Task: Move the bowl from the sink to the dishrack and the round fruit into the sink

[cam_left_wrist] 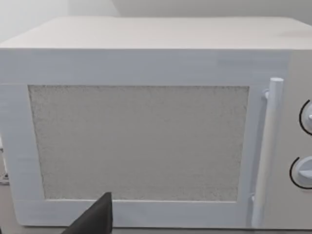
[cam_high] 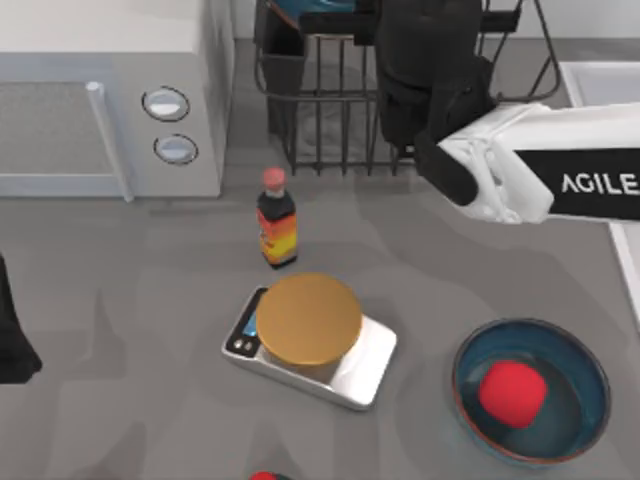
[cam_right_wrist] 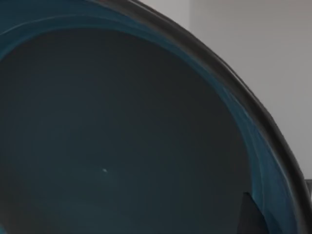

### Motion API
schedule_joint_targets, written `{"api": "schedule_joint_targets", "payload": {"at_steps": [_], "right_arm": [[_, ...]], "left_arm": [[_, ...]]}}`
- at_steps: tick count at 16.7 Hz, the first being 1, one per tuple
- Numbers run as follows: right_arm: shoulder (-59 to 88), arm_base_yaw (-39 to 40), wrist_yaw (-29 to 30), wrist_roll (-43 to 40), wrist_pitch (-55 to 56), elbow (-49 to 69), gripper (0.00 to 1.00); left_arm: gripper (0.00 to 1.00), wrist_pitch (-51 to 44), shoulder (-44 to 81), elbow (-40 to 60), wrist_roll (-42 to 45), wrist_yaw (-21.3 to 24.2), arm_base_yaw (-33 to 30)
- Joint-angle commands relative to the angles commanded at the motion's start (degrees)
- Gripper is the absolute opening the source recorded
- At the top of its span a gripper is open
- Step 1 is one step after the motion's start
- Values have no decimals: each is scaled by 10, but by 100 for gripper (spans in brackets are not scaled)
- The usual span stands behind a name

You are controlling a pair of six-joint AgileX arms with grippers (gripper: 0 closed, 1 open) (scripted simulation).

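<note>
My right gripper (cam_high: 395, 40) reaches over the black wire dishrack (cam_high: 320, 120) at the table's far edge; whether its fingers grip I cannot tell. The wide dark-blue glazed bowl (cam_right_wrist: 122, 136) sits right against its wrist camera, apparently at the rack. Back toward the near edge, well apart, the small bright-red round fruit (cam_high: 512, 392) rests inside a second blue bowl (cam_high: 580, 400). The pale sink rim (cam_high: 600, 80) lies just beside the arm, so the right arm is nearer. The left arm is parked facing the white microwave (cam_left_wrist: 146, 122).

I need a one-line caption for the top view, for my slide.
Right arm's tool reaches over the dishrack with a bowl; the round fruit sits in a second bowl beside a scale.
</note>
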Motion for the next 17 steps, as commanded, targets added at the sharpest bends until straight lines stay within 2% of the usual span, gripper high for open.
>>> {"api": "schedule_joint_targets", "payload": {"at_steps": [2, 15, 17], "right_arm": [[0, 0, 0, 0, 0, 0, 0], [0, 0, 0, 0, 0, 0, 98], [0, 0, 0, 0, 0, 0, 100]], "left_arm": [[100, 0, 0, 0, 0, 0, 0], [100, 0, 0, 0, 0, 0, 0], [100, 0, 0, 0, 0, 0, 0]]}}
